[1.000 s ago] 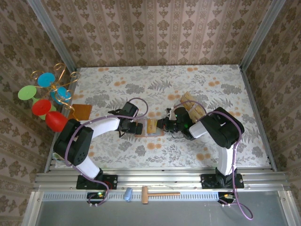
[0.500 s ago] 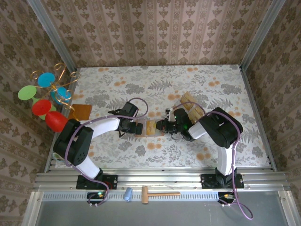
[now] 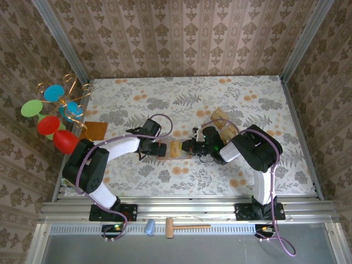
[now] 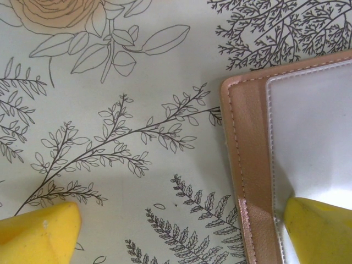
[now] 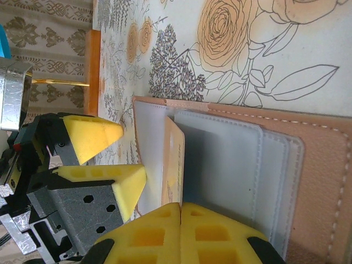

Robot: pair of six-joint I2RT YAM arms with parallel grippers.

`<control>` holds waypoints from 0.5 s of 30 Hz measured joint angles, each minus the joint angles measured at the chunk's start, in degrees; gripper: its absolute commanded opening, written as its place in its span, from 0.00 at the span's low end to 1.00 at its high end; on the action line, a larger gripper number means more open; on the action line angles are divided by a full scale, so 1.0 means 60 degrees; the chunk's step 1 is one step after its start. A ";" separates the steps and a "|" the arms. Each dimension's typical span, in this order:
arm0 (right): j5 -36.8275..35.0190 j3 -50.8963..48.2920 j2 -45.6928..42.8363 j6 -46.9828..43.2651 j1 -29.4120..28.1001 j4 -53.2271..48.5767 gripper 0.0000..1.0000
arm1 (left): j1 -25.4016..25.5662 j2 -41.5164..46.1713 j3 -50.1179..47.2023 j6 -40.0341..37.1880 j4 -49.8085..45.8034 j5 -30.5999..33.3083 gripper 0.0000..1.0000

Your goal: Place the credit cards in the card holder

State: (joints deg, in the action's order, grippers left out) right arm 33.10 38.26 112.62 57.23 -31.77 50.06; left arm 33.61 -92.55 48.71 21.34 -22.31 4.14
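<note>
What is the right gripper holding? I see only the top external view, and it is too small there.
Observer: The right gripper is shut on one credit card, lying nearly flat.
Operator: And what lies under it?
Observer: The card holder, open, pale pockets facing up.
Operator: And the other arm?
Observer: The left gripper is open: one finger over the card holder's pale lining, the other over the table.

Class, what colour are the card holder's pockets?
Pale grey card holder pockets; best in right wrist view.
</note>
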 measured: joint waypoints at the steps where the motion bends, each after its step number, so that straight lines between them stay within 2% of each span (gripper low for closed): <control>1: 0.0000 0.0000 0.0000 0.0000 0.0000 0.0000 0.00 | 0.0000 0.0000 0.0000 0.0000 0.0000 0.0000 0.96; 15: 0.0029 0.0233 0.0120 -0.0004 -0.0098 -0.0131 0.00 | -0.0044 0.0000 0.0000 0.0004 0.0007 -0.0011 0.95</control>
State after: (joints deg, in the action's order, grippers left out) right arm 33.28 39.66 113.34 57.21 -32.36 49.28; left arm 33.34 -92.55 48.71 21.37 -22.26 4.08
